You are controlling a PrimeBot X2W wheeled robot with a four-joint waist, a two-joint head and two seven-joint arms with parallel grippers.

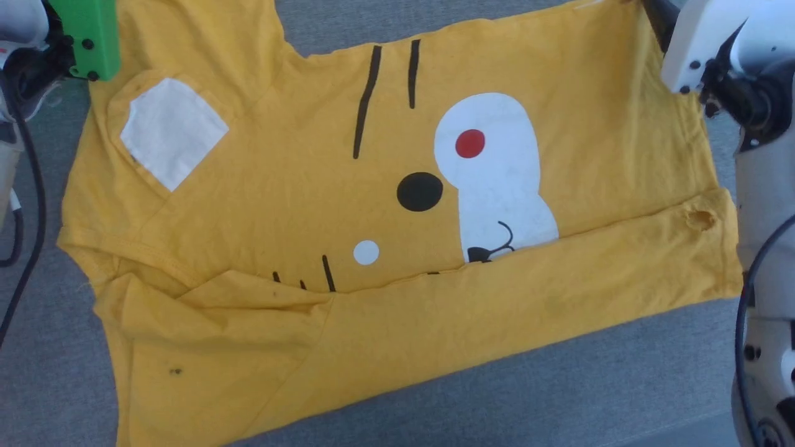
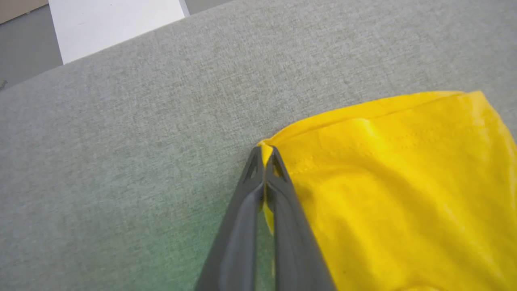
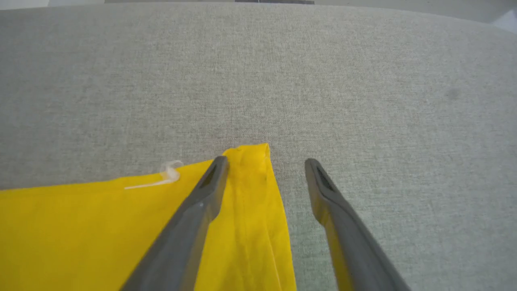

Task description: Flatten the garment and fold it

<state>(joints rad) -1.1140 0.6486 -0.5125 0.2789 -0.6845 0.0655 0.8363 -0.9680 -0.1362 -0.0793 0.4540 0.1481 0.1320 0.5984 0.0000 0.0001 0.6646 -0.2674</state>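
The garment is a yellow T-shirt with a cartoon face print, spread on the grey fabric surface, its near edge folded up over the print. In the left wrist view my left gripper is shut on a corner of the garment, yellow cloth pinched between the dark fingers. My right gripper is open over the garment's other far corner; one finger hangs above the cloth, the other above the bare surface beside it. The head view has both wrists at the top corners, fingertips hidden.
The grey fabric surface surrounds the shirt. A white panel stands beyond the surface's far edge in the left wrist view. Black cables hang along the left arm, and the right arm's pale body runs down the right side.
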